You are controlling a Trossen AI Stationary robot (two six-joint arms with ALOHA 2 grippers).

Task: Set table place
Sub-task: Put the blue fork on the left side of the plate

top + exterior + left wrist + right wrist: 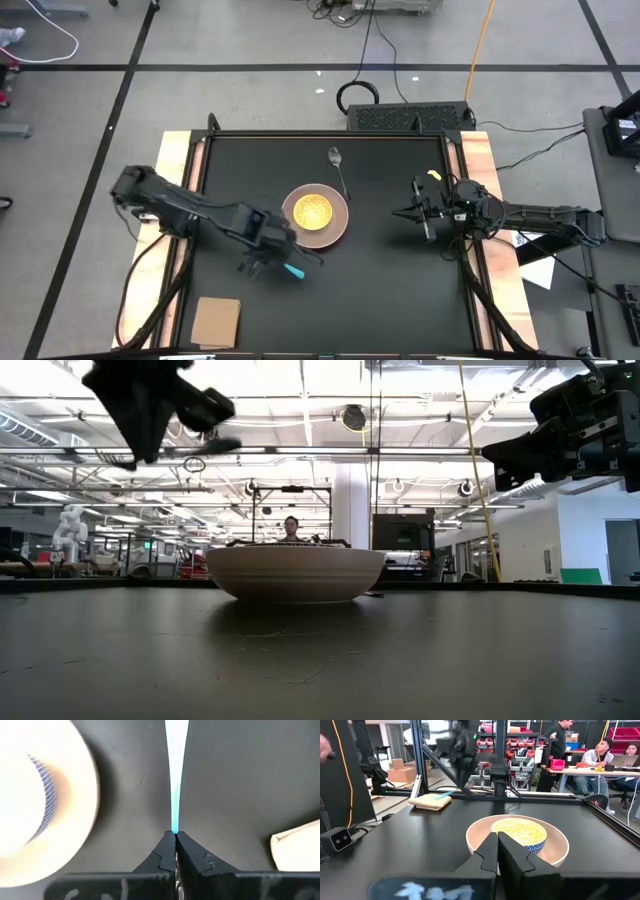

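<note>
A pinkish-tan plate [338, 225] lies near the middle of the black table [400, 290], and a yellow dish [312, 211] rests inside it. A silver spoon [338, 165] lies flat on the table beyond the plate. My left gripper [262, 262] hovers to the near left of the plate and is shut on a thin light-blue utensil [294, 271]. The low view shows that gripper [150, 420] high above the tabletop. My right gripper [412, 213] waits shut to the right of the plate, pointing level at it. My left gripper pinches one end of the light-blue utensil [175, 827] between its two fingertips [165, 851], coming from above and pointing steeply down. The rest of the utensil sticks out past the fingertips toward the near right. It is lifted clear of the table.
A tan square [217, 320] lies at the near left of the table, close under the left arm's reach. Pale wooden strips [478, 170] run along the left and right edges. People sit at desks beyond the table in the right wrist view.
</note>
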